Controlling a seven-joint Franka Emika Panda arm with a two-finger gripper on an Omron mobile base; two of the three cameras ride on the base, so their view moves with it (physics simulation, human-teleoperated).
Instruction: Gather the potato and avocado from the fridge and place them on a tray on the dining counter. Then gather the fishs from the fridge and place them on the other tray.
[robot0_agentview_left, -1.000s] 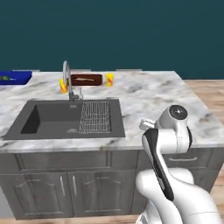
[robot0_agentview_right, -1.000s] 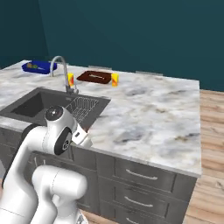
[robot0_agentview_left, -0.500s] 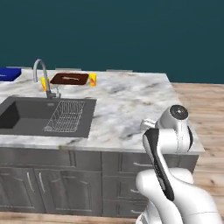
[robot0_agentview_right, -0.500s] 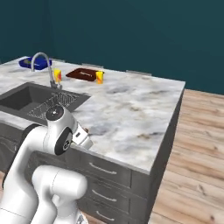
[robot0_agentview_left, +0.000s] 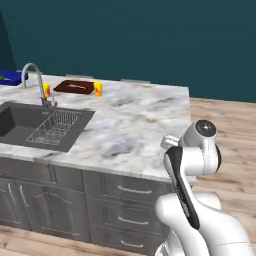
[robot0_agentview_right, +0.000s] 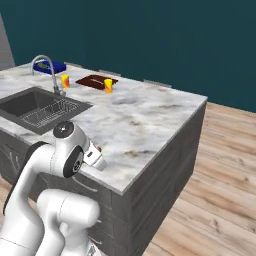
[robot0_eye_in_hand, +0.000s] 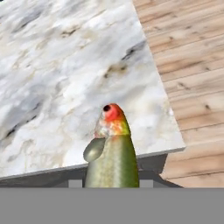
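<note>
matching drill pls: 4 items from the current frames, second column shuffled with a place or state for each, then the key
Items:
1. fish
2. reddish-brown tray
3. blue tray
4. faucet

Places or states:
A. at the far end of the dining counter, beyond the sink
B. flanked by two small yellow items on the counter's far edge
C. close up in the hand view, red head pointing out over the counter's corner
D. arching over the dark sink

Pairs: 1-C, 2-B, 3-A, 4-D

curved faucet (robot0_agentview_left: 34, 80), wire sink rack (robot0_agentview_left: 55, 127), wooden floor (robot0_agentview_right: 215, 190)
</note>
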